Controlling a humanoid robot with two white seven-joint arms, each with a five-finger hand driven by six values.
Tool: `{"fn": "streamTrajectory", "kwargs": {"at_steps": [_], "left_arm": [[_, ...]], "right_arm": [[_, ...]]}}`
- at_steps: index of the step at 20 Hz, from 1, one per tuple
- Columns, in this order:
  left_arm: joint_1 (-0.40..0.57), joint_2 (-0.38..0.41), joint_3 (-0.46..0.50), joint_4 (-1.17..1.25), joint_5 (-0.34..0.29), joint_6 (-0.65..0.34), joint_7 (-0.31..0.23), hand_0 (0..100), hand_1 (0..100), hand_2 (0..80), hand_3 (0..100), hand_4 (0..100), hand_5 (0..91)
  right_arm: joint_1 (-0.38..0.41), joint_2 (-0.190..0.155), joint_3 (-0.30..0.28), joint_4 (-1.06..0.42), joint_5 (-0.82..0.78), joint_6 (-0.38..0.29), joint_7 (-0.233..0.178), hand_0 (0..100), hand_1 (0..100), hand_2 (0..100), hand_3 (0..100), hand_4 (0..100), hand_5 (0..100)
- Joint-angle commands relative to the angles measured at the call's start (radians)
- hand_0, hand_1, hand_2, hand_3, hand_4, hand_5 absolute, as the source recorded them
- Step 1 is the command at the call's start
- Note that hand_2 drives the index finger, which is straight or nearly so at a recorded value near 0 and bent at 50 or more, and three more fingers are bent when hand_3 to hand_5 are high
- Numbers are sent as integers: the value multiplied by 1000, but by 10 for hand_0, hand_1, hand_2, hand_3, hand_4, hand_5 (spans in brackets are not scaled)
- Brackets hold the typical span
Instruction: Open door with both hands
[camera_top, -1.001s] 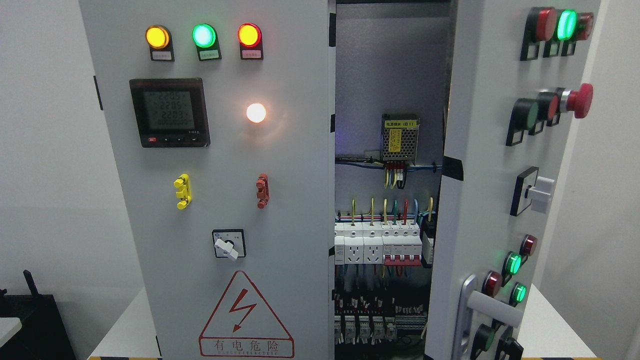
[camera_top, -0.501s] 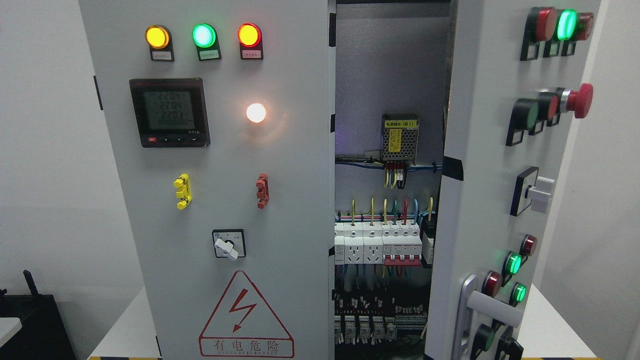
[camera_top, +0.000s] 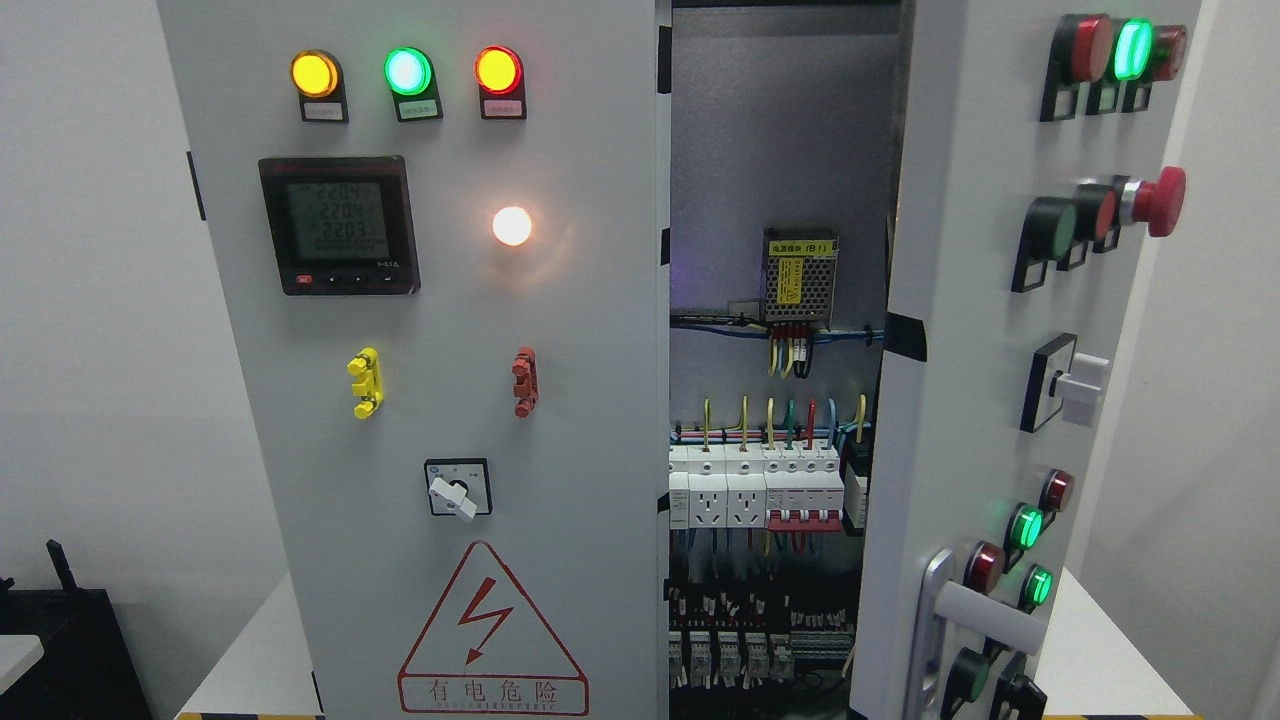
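A grey electrical cabinet fills the head view. Its right door (camera_top: 980, 400) stands swung partly open toward me, carrying red and green buttons, a rotary switch (camera_top: 1070, 385) and a silver handle (camera_top: 960, 620) at the bottom. The left panel (camera_top: 440, 400) is closed flat, with three lit lamps, a digital meter (camera_top: 338, 224) and a warning triangle (camera_top: 490, 630). Between them the cabinet interior (camera_top: 770, 400) shows a power supply, coloured wires and rows of breakers. Neither of my hands nor arms appears anywhere in the picture.
The cabinet stands on a white table (camera_top: 250, 650) whose front edge has a yellow-black stripe. A black object (camera_top: 60, 640) sits at the lower left beside the table. Pale walls lie on both sides.
Only the digits on the meter flicker. The door and everything else stay where they were.
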Motion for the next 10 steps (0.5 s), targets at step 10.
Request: {"fn": "streamTrajectory", "kwargs": {"at_steps": [10], "left_arm": [[550,395,-25,-1227,448,-207,-55,0,0,0,0,32,0]], "right_arm": [[0,0,0,0,-26,0,0,0,0,0,0,0,0]]}}
